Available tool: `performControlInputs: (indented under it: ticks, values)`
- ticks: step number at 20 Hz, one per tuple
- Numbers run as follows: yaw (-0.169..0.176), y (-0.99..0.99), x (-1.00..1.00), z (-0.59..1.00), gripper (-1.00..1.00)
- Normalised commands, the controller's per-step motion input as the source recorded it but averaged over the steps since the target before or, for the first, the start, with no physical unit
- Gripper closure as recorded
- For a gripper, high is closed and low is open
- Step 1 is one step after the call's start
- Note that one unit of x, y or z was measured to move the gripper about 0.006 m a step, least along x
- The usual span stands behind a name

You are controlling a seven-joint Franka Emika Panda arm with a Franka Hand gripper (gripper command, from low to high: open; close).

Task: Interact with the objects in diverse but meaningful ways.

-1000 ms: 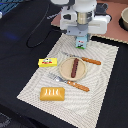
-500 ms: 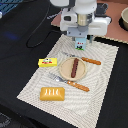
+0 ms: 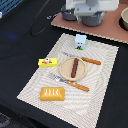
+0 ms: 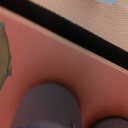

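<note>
Dark brown sausage [image 3: 74, 68] lies on the round tan plate [image 3: 64, 71], mid placemat [image 3: 105, 75]. White-and-blue carton [image 3: 80, 42] upright beyond it; yellow red-labelled box [image 3: 46, 62] and orange bread block [image 3: 52, 93] lie nearby. Hand high at frame edge — fingers wide open, empty.

The exterior view is evenly and fairly brightly lit, and only soft, short shadows are cast beside the small white-and-blue carton [image 3: 80, 42] and the orange ridged bread block [image 3: 53, 94]. No strong glare is seen on the striped placemat [image 3: 102, 75]. The whole picture is softened by low resolution, and fine detail is lost. The wrist view is heavily blurred; the grey pots [image 4: 49, 106] are rendered without sharp edges.
</note>
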Motion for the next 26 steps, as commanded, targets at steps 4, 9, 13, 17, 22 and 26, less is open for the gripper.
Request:
performControlInputs:
  ticks: [4,9,13,17,22,26]
  values:
    - [0.336,0.00,-0.11,0.21,-1.00]
    - [0.290,-0.31,-0.05,0.20,-1.00]
    - [0.164,-0.77,0.10,0.20,-1.00]
    - [0.100,-0.88,0.12,0.17,-1.00]
    - [0.058,-0.95,0.10,0.18,-1.00]
    - [0.031,-0.99,0.11,0.14,-1.00]
